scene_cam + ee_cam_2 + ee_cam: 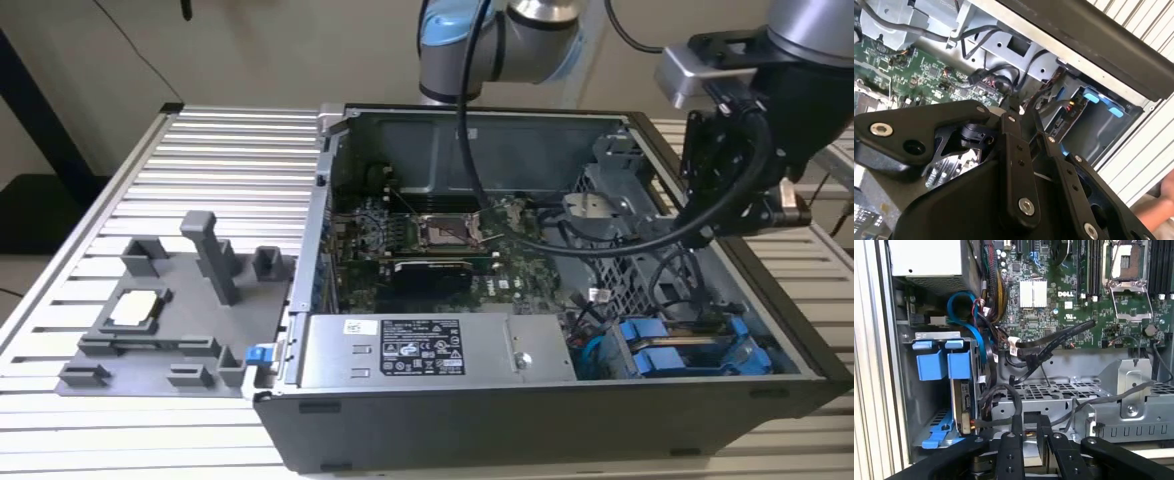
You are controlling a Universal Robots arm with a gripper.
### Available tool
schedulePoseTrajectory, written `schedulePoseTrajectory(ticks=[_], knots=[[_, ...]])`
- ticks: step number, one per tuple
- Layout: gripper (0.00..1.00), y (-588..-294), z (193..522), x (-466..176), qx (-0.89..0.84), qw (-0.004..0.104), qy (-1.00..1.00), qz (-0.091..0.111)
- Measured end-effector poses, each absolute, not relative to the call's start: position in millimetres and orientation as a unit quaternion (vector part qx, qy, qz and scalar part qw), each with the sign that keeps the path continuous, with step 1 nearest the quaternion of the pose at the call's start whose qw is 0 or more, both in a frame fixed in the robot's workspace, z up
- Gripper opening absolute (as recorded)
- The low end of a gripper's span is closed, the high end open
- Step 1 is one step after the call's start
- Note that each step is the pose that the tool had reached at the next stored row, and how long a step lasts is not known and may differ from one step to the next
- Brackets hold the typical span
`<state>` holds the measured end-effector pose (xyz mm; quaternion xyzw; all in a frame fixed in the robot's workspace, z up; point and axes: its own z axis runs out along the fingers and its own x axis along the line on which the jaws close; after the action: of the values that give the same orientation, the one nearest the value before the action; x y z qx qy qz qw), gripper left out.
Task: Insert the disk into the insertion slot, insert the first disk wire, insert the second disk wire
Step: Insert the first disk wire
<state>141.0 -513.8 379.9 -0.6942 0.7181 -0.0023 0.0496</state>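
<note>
one slatted table (80, 430) carries the open computer case (534, 420). the gripper (1030, 421) hangs over the perforated cage (1054, 390); whether it is spread or pinching, i cannot tell. the disk (963, 407) stands on edge in the insertion slot (929, 400), under blue tabs (946, 362), a black wire (999, 388) meeting its end.

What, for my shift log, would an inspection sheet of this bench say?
Surface: slatted table, bearing open case.
Job's things: disk stands in slot, blue tabs showing.
Clutter: grey fixture tray, the exterior view's left.
Grippers: one gripper above perforated cage, beside slot.
Cables: black wire loops by disk's end; blue cable nearby.
Surroundings: pale wall behind table.
</note>
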Motion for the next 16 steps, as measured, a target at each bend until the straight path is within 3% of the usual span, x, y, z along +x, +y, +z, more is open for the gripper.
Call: schedulePoseTrajectory(ticks=[7,16], knots=[[0.27,-514.9,379.8,124.7,-0.695,0.060,0.717,-0.002],[0.27,-524.5,379.8,117.5,-0.694,0.082,0.715,0.013]])
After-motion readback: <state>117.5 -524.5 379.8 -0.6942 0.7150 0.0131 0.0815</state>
